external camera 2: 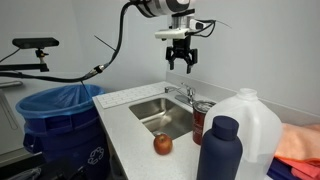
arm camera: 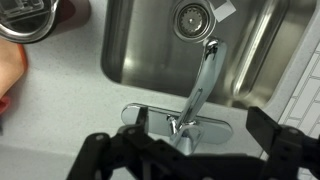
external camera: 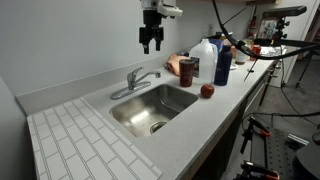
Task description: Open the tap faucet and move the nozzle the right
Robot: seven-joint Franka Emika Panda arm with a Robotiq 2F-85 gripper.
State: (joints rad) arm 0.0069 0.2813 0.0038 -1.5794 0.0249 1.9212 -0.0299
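Around the sink point(external camera: 150, 108), in an exterior view, to its right on the counter: a red apple point(external camera: 207, 91) at the near edge, then a brown jar point(external camera: 188, 69), a white jug point(external camera: 204, 54), a dark blue bottle point(external camera: 223, 64) and a pinkish cloth point(external camera: 175, 64) farther back. To its left, a white tiled drainboard point(external camera: 80, 140). Seen from the opposite side, a blue bin point(external camera 2: 60, 118) beside the counter. Closest to the tap, the jar and cloth, both apart from it.

At the sink's far rim, by the wall: the tap faucet point(external camera: 134, 82), base plate flat on the counter, the nozzle point(arm camera: 203, 80) reaching out over the basin toward the drain point(arm camera: 190, 17).

Well above the tap, touching nothing: the gripper point(external camera: 150, 46), wrist turned straight down, arm point(external camera 2: 150, 8) reaching in from the top. Fingers point(arm camera: 100, 155) spread wide, dark along the bottom of the wrist view, flanking the base plate.
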